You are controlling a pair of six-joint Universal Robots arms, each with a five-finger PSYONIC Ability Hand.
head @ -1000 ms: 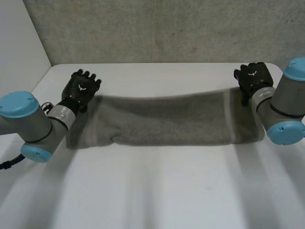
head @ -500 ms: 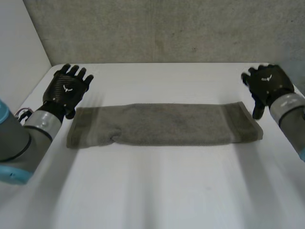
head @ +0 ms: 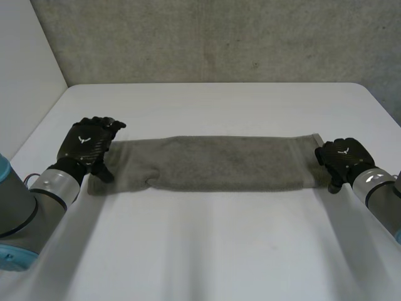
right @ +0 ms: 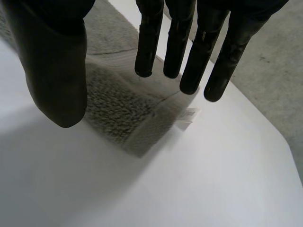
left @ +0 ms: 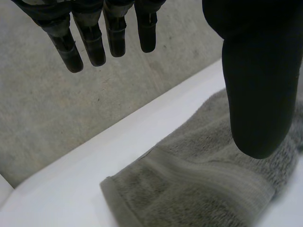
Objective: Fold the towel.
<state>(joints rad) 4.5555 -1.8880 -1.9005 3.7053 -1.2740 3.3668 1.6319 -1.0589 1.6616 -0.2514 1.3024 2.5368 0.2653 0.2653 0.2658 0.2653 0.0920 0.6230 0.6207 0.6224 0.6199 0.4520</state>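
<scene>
The grey towel [head: 213, 163] lies on the white table [head: 213, 244] as a long folded strip running left to right. My left hand [head: 88, 147] hovers over its left end, fingers [left: 94, 42] straight and thumb spread apart, with the towel's banded end [left: 189, 189] under the palm and nothing held. My right hand [head: 343, 160] is at the strip's right end. Its fingers [right: 180, 42] are straight above the towel's corner [right: 118, 109], thumb apart, not gripping. A small white label [right: 188, 115] sticks out at that corner.
A grey wall [head: 213, 37] rises behind the table's far edge. Bare white table lies in front of and behind the towel. The table's right corner [head: 366, 91] is rounded.
Both hands have moved from the towel's far corners toward me and the right one has also come down. The towel has settled flat as a strip.
</scene>
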